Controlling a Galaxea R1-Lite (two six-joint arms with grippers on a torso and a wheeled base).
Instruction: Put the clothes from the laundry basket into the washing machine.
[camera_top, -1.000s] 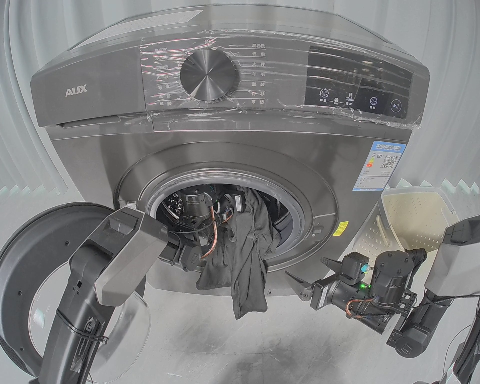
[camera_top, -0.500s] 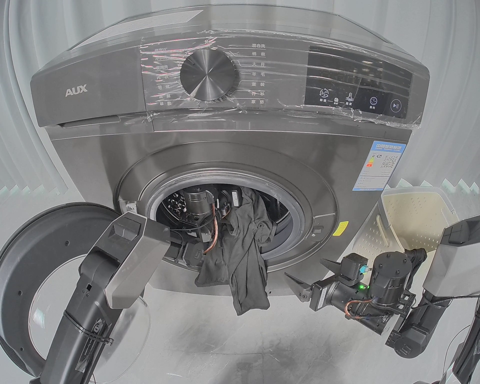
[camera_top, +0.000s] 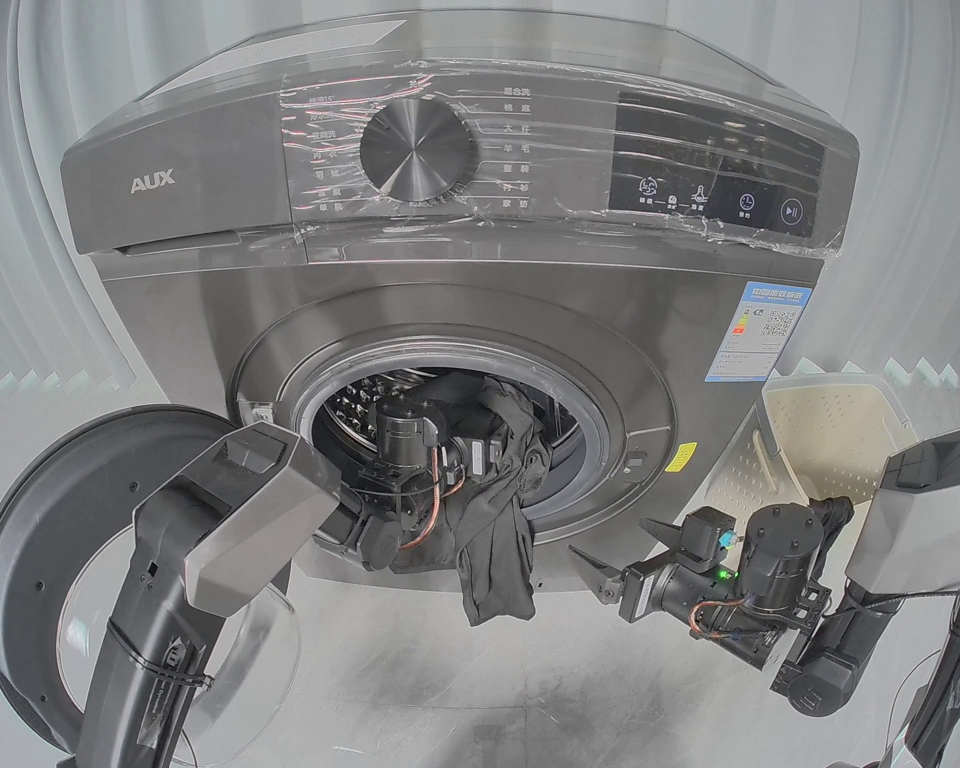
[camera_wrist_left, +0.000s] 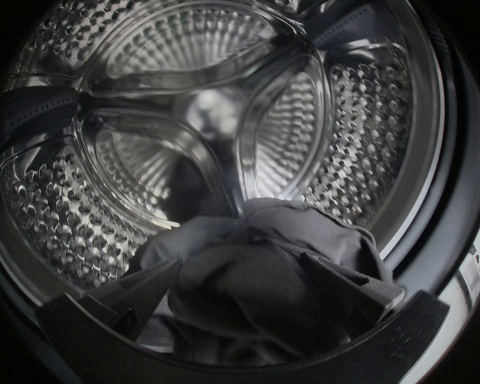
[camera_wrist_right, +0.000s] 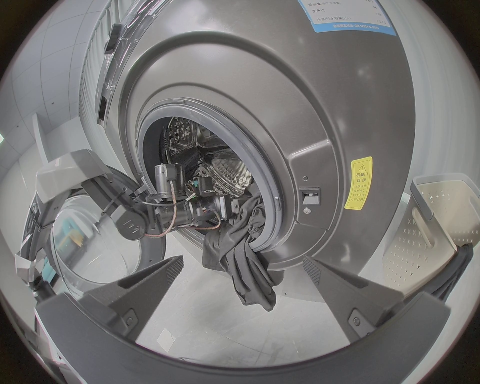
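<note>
Pale floor (camera_top: 420, 690) carries the washing machine (camera_top: 200, 300), with the laundry basket (camera_top: 840, 430) just beside it

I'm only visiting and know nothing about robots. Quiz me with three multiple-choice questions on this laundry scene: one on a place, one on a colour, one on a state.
1. Where is the dark garment?
A) in the basket
B) hanging half out of the washing machine opening
C) flat on the floor
2. What colour is the laundry basket?
A) cream
B) red
C) blue
3. How is the machine's door?
A) shut
B) missing
C) swung open
Answers: B, it drapes over the opening's lower rim; A, its perforated walls are cream; C, it stands open on the robot's left.
</note>
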